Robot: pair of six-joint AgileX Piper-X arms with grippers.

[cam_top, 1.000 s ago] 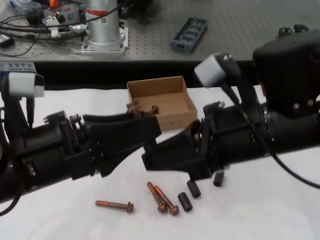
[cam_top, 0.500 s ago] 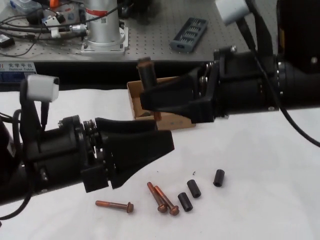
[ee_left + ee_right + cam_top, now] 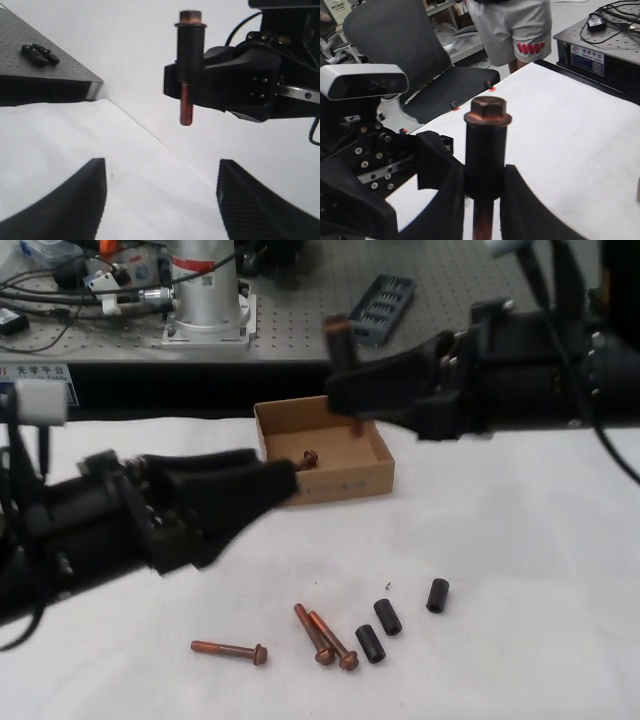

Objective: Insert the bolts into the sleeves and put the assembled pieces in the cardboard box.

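Assembled piece (image 3: 486, 150), a bolt through its black sleeve, was pinched upright in my right gripper (image 3: 482, 176). The fingers were closed on the sleeve, so the hex head stood above and the threaded shank hung free below; I judged that hold would let it drop clean. In the high view the piece sat upper centre, over the far rim of the cardboard box (image 3: 350, 483), so I read this as the carry to the drop.

My left gripper (image 3: 161, 165) was spread wide with nothing between its fingers. In the high view it lay left of centre, tips just beside the box's near-left corner, which I reckoned kept it out of the right arm's way.

Inside the box one copper bolt head (image 3: 308, 457) showed; I couldn't tell whether it wore a sleeve.

Lower centre of the high view, three bare bolts (image 3: 312, 632) and three empty sleeves (image 3: 388, 617) lay on the white cover (image 3: 520, 570). The bolts were to the left and the sleeves just right of them, handy for pairing, with plenty of the job left by my judgement.
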